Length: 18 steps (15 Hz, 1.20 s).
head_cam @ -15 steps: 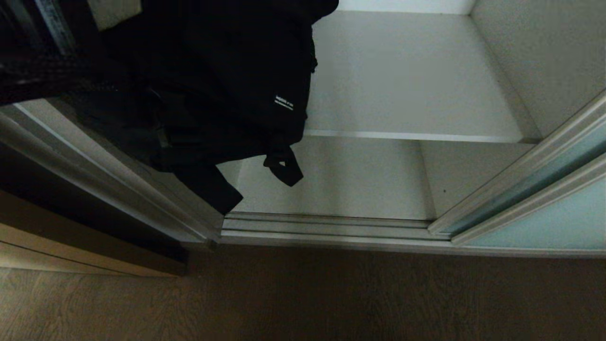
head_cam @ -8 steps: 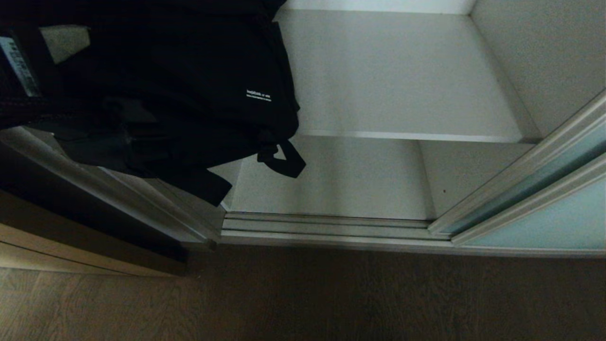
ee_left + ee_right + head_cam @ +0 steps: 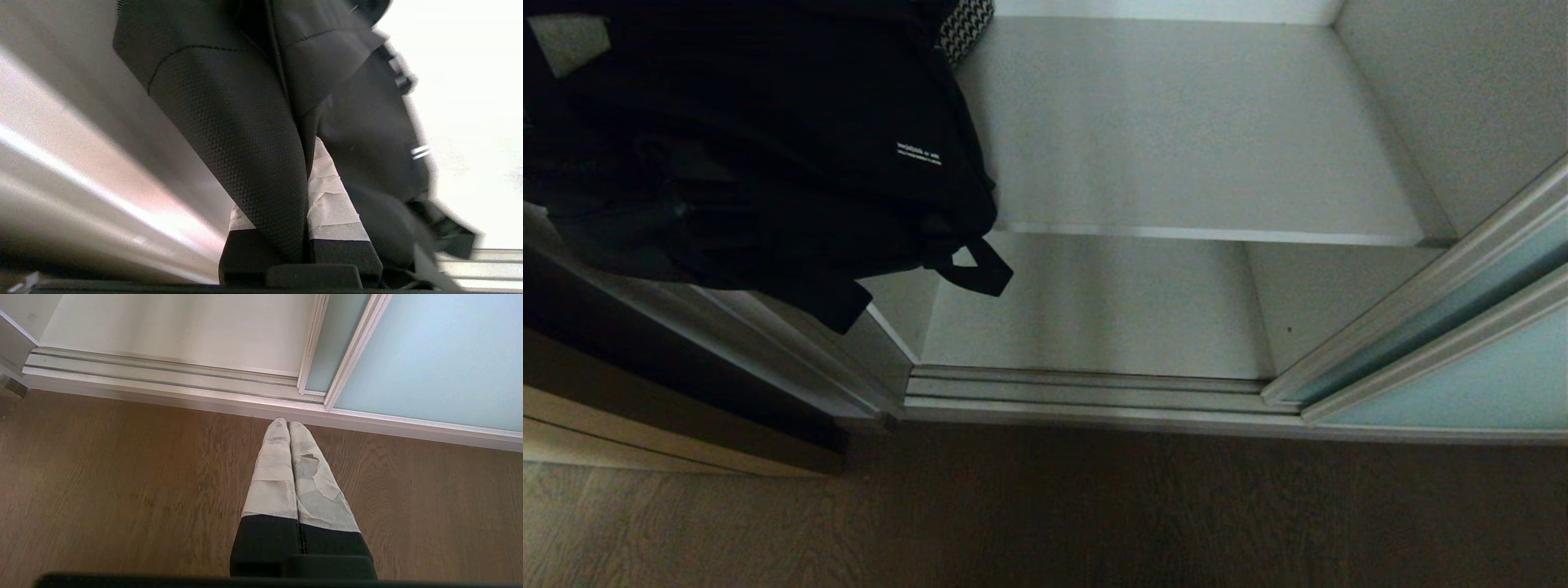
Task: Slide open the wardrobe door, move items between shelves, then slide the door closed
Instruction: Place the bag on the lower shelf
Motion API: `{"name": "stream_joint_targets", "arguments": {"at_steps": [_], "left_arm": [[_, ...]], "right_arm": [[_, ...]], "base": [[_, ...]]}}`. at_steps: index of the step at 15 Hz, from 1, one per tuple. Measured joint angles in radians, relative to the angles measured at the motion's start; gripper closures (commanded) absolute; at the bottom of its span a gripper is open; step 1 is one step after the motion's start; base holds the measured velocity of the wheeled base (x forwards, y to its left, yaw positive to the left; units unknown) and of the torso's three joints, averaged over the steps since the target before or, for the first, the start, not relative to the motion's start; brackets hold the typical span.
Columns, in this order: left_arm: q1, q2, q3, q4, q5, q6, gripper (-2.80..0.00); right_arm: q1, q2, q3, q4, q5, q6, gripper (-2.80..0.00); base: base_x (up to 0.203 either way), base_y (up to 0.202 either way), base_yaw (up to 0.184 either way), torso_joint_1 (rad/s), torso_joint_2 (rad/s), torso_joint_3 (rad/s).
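In the head view you see the black backpack (image 3: 768,155) filling the upper left of the frame, hanging over the left end of the upper shelf (image 3: 1201,139), with a strap loop (image 3: 980,273) dangling down toward the lower shelf (image 3: 1094,310). A small black-and-white patterned item (image 3: 968,28) peeks out at the top edge, just right of the backpack.

Your left gripper (image 3: 304,192) is clenched on a padded mesh strap of the backpack, which runs between its taped fingers (image 3: 333,204) in the left wrist view.

The sliding wardrobe door (image 3: 1478,367) sits at the lower right of the head frame, slid aside so the shelves are exposed; the ridged silver floor track (image 3: 1094,396) runs along below them.

Your right gripper (image 3: 289,424) hangs over the wooden floor (image 3: 122,477) just short of the track, its taped fingers pressed together and holding nothing.
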Motion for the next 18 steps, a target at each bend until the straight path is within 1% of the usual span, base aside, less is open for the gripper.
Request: {"name": "stream_joint_targets", "arguments": {"at_steps": [2, 4, 9, 13, 15, 18], "left_arm": [[0.060, -0.016, 0.038, -0.004, -0.003, 0.012, 0.00], [0.100, -0.034, 0.069, -0.005, -0.009, 0.019, 0.00], [0.121, -0.026, 0.080, -0.007, -0.008, -0.011, 0.00], [0.181, -0.017, 0.096, -0.004, -0.006, -0.013, 0.00], [0.215, -0.021, 0.126, -0.008, -0.004, -0.022, 0.00], [0.231, -0.050, 0.198, 0.000, -0.010, -0.042, 0.00]], "right_arm": [[0.000, 0.000, 0.000, 0.000, 0.000, 0.000, 0.00], [0.000, 0.000, 0.000, 0.000, 0.000, 0.001, 0.00], [0.000, 0.000, 0.000, 0.000, 0.000, 0.000, 0.00], [0.000, 0.000, 0.000, 0.000, 0.000, 0.001, 0.00], [0.000, 0.000, 0.000, 0.000, 0.000, 0.001, 0.00], [0.000, 0.000, 0.000, 0.000, 0.000, 0.001, 0.00]], "base": [[0.000, 0.000, 0.000, 0.000, 0.00, 0.000], [0.000, 0.000, 0.000, 0.000, 0.00, 0.000], [0.000, 0.000, 0.000, 0.000, 0.00, 0.000], [0.000, 0.000, 0.000, 0.000, 0.00, 0.000], [0.000, 0.000, 0.000, 0.000, 0.00, 0.000], [0.000, 0.000, 0.000, 0.000, 0.00, 0.000]]}}
